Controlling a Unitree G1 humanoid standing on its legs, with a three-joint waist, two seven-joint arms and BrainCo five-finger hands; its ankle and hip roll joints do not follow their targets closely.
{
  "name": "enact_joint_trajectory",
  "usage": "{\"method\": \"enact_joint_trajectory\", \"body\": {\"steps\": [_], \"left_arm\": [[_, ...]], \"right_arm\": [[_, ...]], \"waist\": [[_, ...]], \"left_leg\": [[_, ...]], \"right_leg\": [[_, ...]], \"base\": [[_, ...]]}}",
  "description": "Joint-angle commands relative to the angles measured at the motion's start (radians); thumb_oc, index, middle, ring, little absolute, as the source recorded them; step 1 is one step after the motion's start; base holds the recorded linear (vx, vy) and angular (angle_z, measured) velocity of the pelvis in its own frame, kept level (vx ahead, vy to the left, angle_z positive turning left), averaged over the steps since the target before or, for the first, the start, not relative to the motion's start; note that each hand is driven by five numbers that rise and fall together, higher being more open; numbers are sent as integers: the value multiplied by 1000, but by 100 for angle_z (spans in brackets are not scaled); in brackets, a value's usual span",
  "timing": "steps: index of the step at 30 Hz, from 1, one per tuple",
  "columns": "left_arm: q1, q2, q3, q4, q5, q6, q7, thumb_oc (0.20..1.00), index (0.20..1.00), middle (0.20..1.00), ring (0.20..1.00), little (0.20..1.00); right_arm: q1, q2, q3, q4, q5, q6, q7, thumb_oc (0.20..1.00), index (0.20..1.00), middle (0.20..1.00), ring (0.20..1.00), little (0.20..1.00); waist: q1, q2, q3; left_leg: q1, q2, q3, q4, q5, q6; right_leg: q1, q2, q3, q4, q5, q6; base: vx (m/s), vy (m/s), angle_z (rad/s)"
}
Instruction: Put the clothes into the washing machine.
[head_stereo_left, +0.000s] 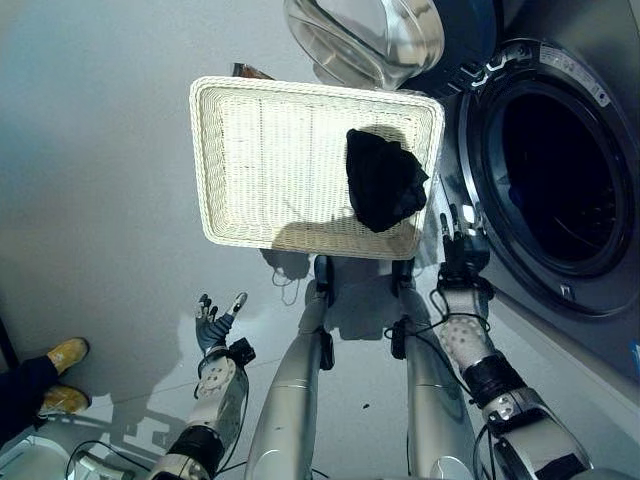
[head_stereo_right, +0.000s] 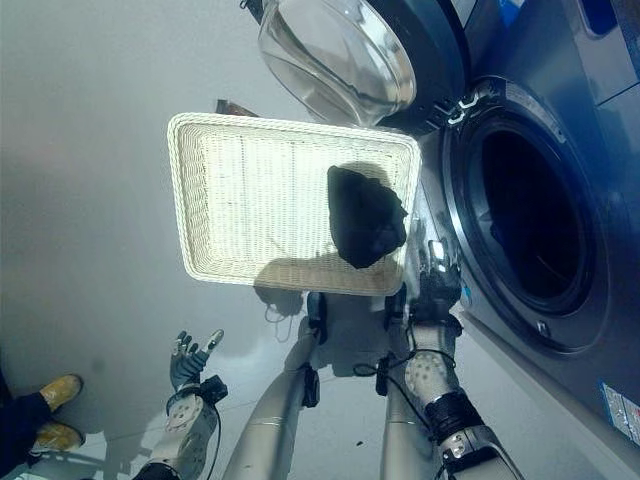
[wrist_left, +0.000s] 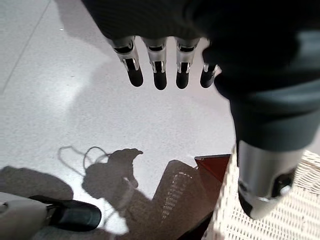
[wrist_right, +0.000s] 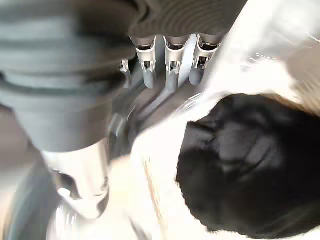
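The black cloth (head_stereo_left: 384, 180) lies in the white basket (head_stereo_left: 250, 160), at the end nearest the washing machine (head_stereo_left: 560, 170), whose door (head_stereo_left: 365, 35) stands open, ready. The right hand (head_stereo_left: 462, 248), fingers straight, is beside the basket. The left hand (head_stereo_left: 214, 322), fingers apart, waits farther off.

A laundry room: front-loading washing machine (head_stereo_left: 560, 170), wicker basket (head_stereo_left: 260, 170), pale floor (head_stereo_left: 90, 200).

a person's yellow shoes (head_stereo_left: 62, 372) and dark trouser leg (head_stereo_left: 22, 390) stand on the pale grey floor (head_stereo_left: 100, 200) at the robot's left, well apart from a reddish-brown board (wrist_left: 212, 167) lying beneath the far edge of the wicker
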Motion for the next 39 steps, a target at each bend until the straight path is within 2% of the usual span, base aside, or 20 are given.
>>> {"method": "enact_joint_trajectory", "body": {"steps": [1, 3, 4, 6, 8, 16, 19, 21, 22, 24, 26, 30, 31, 33, 34, 35, 36, 37, 38, 39], "left_arm": [[21, 18, 18, 55, -21, 8, -38, 1000, 1000, 1000, 1000, 1000], [21, 18, 18, 55, -21, 8, -38, 1000, 1000, 1000, 1000, 1000], [3, 52, 34, 97, -29, 33, -105, 1000, 1000, 1000, 1000, 1000], [-3, 62, 33, 106, -32, 37, -119, 1000, 1000, 1000, 1000, 1000], [-14, 71, 24, 123, -36, 41, -140, 1000, 1000, 1000, 1000, 1000], [-63, 72, -44, 141, -39, 57, -165, 1000, 1000, 1000, 1000, 1000], [-78, 74, -67, 145, -35, 59, -176, 1000, 1000, 1000, 1000, 1000], [-85, 77, -78, 145, -34, 59, -181, 1000, 1000, 1000, 1000, 1000], [-95, 82, -90, 138, -17, 62, -178, 1000, 1000, 1000, 1000, 1000], [-100, 85, -100, 133, -10, 63, -176, 1000, 1000, 1000, 1000, 1000], [-112, 90, -119, 116, 9, 72, -169, 1000, 1000, 1000, 1000, 1000], [-117, 90, -138, 92, 25, 82, -162, 1000, 1000, 1000, 1000, 1000], [-116, 92, -146, 81, 28, 87, -166, 1000, 1000, 1000, 1000, 1000], [-115, 94, -151, 69, 35, 91, -169, 1000, 1000, 1000, 1000, 1000], [-115, 94, -158, 51, 37, 100, -171, 1000, 1000, 1000, 1000, 1000], [-115, 94, -162, 46, 40, 101, -172, 1000, 1000, 1000, 1000, 1000], [-114, 95, -166, 31, 44, 105, -174, 1000, 1000, 1000, 1000, 1000], [-114, 96, -167, 28, 44, 106, -175, 1000, 1000, 1000, 1000, 1000], [-110, 100, -177, 12, 42, 107, -176, 1000, 1000, 1000, 1000, 1000], [-110, 100, -180, 8, 42, 108, -174, 1000, 1000, 1000, 1000, 1000]], "right_arm": [[-52, -86, 43, -42, -510, 202, -146, 1000, 1000, 1000, 1000, 1000], [-52, -86, 43, -42, -510, 202, -146, 1000, 1000, 1000, 1000, 1000], [-140, -186, 111, 43, -535, 332, -83, 1000, 1000, 1000, 1000, 1000], [-162, -208, 132, 62, -561, 359, -92, 1000, 1000, 1000, 1000, 1000], [-202, -230, 169, 97, -598, 420, -91, 1000, 1000, 1000, 1000, 1000], [-340, -222, 282, 285, -614, 544, -85, 1000, 1000, 1000, 1000, 1000], [-385, -211, 297, 385, -589, 588, -36, 1000, 1000, 1000, 1000, 1000], [-407, -207, 304, 436, -589, 644, 20, 1000, 1000, 1000, 1000, 1000], [-431, -199, 315, 509, -564, 732, 103, 1000, 1000, 1000, 1000, 1000], [-440, -193, 320, 556, -564, 763, 146, 1000, 1000, 1000, 1000, 1000], [-469, -174, 319, 669, -555, 824, 262, 1000, 1000, 1000, 1000, 1000], [-490, -161, 322, 751, -585, 907, 390, 1000, 1000, 1000, 1000, 1000], [-498, -160, 326, 782, -636, 960, 461, 1000, 1000, 1000, 1000, 1000], [-509, -163, 338, 803, -690, 996, 516, 1000, 1000, 1000, 1000, 1000], [-525, -163, 352, 836, -806, 1047, 612, 1000, 1000, 1000, 1000, 1000], [-529, -166, 361, 849, -864, 1059, 657, 1000, 1000, 1000, 1000, 1000], [-543, -171, 387, 870, -969, 1084, 761, 1000, 1000, 1000, 1000, 1000], [-545, -173, 391, 873, -985, 1083, 776, 1000, 1000, 1000, 1000, 1000], [-550, -179, 414, 888, -1077, 1091, 896, 1000, 1000, 1000, 1000, 1000], [-551, -179, 419, 892, -1096, 1088, 923, 1000, 1000, 1000, 1000, 1000]], "waist": [[26, 34, -27], [26, 34, -27], [48, 30, -27], [54, 27, -27], [64, 25, -27], [100, 38, -27], [116, 43, -27], [124, 44, -27], [135, 45, -27], [141, 46, -27], [158, 51, -27], [175, 61, -27], [183, 68, -27], [189, 75, -27], [197, 83, -27], [200, 87, -27], [206, 93, -27], [207, 95, -27], [211, 100, -27], [212, 102, -27]], "left_leg": [[-4, -52, 35, -29, -2, -17], [-4, -52, 35, -29, -2, -17], [-6, -54, 27, -18, -6, -19], [-8, -55, 22, -15, -6, -19], [-14, -55, 16, -16, -5, -19], [-34, -56, -6, -15, -1, -20], [-41, -57, -16, -8, -3, -19], [-45, -57, -22, -6, -2, -20], [-56, -57, -28, -1, -1, -20], [-63, -56, -31, 0, 0, -20], [-76, -58, -44, 4, 2, -19], [-88, -59, -55, 2, 6, -18], [-94, -62, -62, 4, 9, -17], [-100, -65, -66, 7, 10, -16], [-106, -68, -72, 9, 13, -15], [-108, -69, -74, 10, 14, -15], [-113, -71, -80, 9, 17, -14], [-113, -71, -81, 9, 17, -14], [-113, -73, -87, 5, 21, -14], [-113, -74, -89, 5, 22, -14]], "right_leg": [[18, 56, -17, 41, -77, 44], [18, 56, -17, 41, -77, 44], [23, 46, -38, 51, -85, 51], [23, 45, -44, 56, -88, 53], [20, 44, -53, 62, -91, 56], [3, 38, -77, 82, -99, 60], [-1, 33, -88, 89, -103, 61], [-2, 33, -93, 92, -105, 61], [-9, 31, -103, 99, -108, 59], [-13, 29, -110, 102, -110, 58], [-23, 28, -121, 107, -111, 55], [-33, 24, -134, 110, -111, 53], [-37, 22, -139, 113, -110, 52], [-44, 20, -143, 116, -109, 51], [-50, 18, -147, 119, -109, 49], [-52, 16, -149, 120, -109, 48], [-57, 15, -150, 121, -108, 48], [-58, 15, -150, 121, -108, 48], [-58, 14, -150, 120, -108, 47], [-58, 14, -150, 120, -107, 47]], "base": [[6, 42, 13], [5, -5, 12], [8, -19, 28], [5, -25, 29], [4, -28, 31], [10, -33, 13], [16, -57, 16], [19, -79, 10], [16, -87, 9], [18, -93, 15], [26, -117, 17], [24, -89, 18], [20, -68, 19], [22, -72, 17], [23, -70, 14], [23, -80, 10], [14, -52, 10], [12, -66, 12], [6, -39, 14], [12, -48, 16]]}}
